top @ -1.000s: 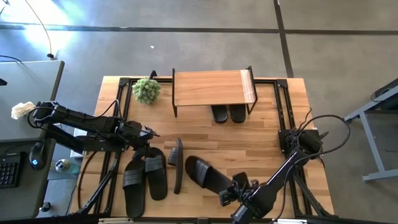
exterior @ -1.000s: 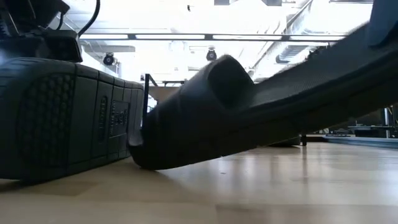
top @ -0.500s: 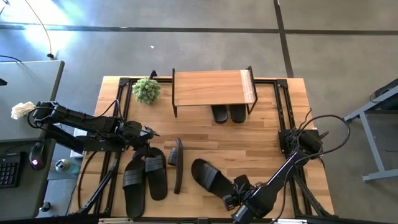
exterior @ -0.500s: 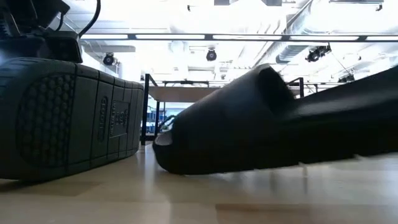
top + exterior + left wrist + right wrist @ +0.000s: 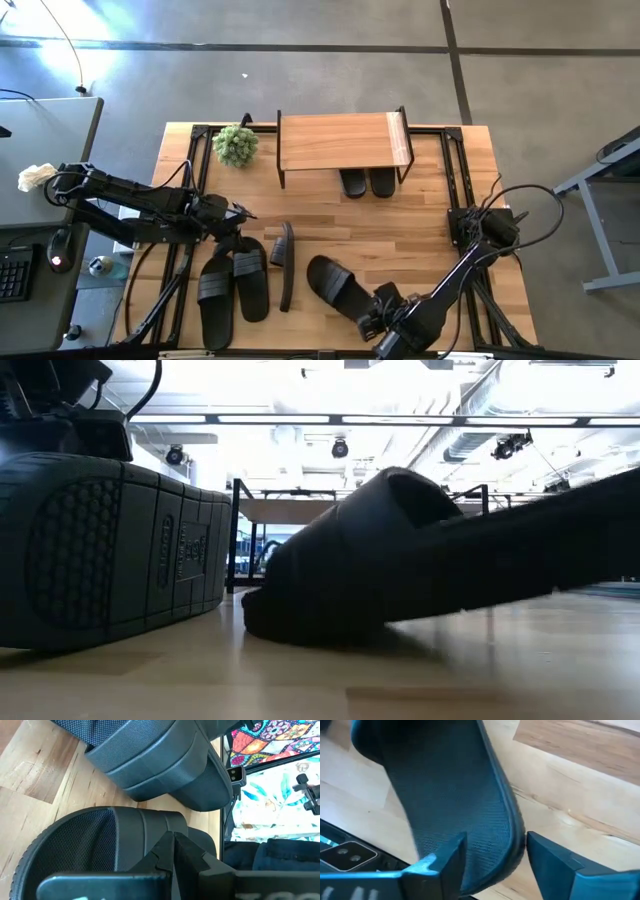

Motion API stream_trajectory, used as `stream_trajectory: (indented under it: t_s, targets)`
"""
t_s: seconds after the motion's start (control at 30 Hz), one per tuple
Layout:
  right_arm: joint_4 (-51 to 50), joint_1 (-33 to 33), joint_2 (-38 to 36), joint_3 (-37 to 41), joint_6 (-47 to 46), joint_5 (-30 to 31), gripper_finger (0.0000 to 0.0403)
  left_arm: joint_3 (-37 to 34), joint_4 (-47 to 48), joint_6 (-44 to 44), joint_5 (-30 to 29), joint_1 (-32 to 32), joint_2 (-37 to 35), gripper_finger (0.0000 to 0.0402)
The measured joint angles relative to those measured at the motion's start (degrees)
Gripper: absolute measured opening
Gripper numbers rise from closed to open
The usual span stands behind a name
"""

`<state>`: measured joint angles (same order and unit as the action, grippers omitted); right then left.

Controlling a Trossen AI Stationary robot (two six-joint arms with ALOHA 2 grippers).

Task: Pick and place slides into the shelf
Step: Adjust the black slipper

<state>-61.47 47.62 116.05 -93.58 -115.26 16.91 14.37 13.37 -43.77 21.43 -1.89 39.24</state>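
Observation:
The shelf (image 5: 340,140) stands at the table's far side, with two black slides (image 5: 367,182) on the tabletop under it. Two more slides (image 5: 232,285) lie side by side at the near left. My left gripper (image 5: 236,216) is shut just above their toe ends, over a strap (image 5: 150,825). Another slide (image 5: 286,265) stands on its edge, its sole (image 5: 110,550) facing the low view. One slide (image 5: 335,283) lies near the front edge. My right gripper (image 5: 378,318) is open around its heel end. My right gripper comes down steeply from above at the slide's heel end (image 5: 512,840). One finger (image 5: 451,862) stands over the footbed and the other (image 5: 547,865) outside the side rim. I cannot tell whether either touches. The toe (image 5: 265,615) rests on the table and the heel is raised.
A small green plant (image 5: 236,145) stands left of the shelf. Black frame rails (image 5: 455,170) run along the table's left and right sides. Bare wood (image 5: 400,235) lies between the shelf and the near slide.
The slide at my right gripper has come down from a steep tilt to a lower one, toe on the table, and has shifted slightly toward the table's right and near edges. My right gripper has tipped a little over its heel end.

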Motion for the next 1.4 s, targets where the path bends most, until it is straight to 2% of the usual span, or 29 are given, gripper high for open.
stream_trajectory:
  t_s: [0.23,0.33,0.43,0.53,0.63,0.7,0.83,0.87,1.1,1.23,1.4]
  targets:
    - [-2.52,0.02,-0.02,-0.04,-1.31,-0.65,0.0262,0.0,0.0,0.01,0.0,0.0,0.0,0.0]
    - [-3.69,0.02,-0.03,-0.04,-1.4,-0.71,0.027,0.0,0.0,0.01,0.0,0.0,0.0,0.0]
    - [-4.97,0.48,-0.25,-0.06,-1.47,-0.8,0.0262,0.0,0.0,0.01,0.0,0.0,0.0,0.0]
    - [-8.72,1.45,-0.33,-0.11,-2.91,-1.43,0.0236,0.0,0.01,0.01,0.0,0.0,0.0,0.0]
    - [-12.64,2.05,-0.33,-0.11,-2.16,-5.54,0.0187,0.0,0.02,0.01,0.0,0.0,0.0,0.0]
    - [-12.99,2.36,-0.31,-0.11,-0.45,-7.19,0.0141,0.0,0.02,0.01,0.0,0.0,0.0,0.0]
    - [-9.32,2.69,0.24,-0.11,2.92,-4.64,0.0032,0.0,0.03,0.01,0.14,0.0,0.0,0.0]
    - [-8.63,2.67,0.76,-0.11,3.41,-4.9,0.0017,0.0,0.03,0.01,0.53,0.0,0.0,0.0]
    - [-3.39,2.69,5.63,-0.07,5.18,-8.57,0.0025,-0.02,0.04,3.28,6.67,0.0,0.0,0.0]
    - [1.07,2.67,6.56,-0.04,5.33,-5.44,0.0003,-0.02,0.04,3.24,6.83,-0.02,0.0,0.0]
    - [6.83,1.42,6.62,-0.04,9.14,-3.27,0.0007,-0.02,0.02,3.07,5.68,-0.02,0.0,0.0]
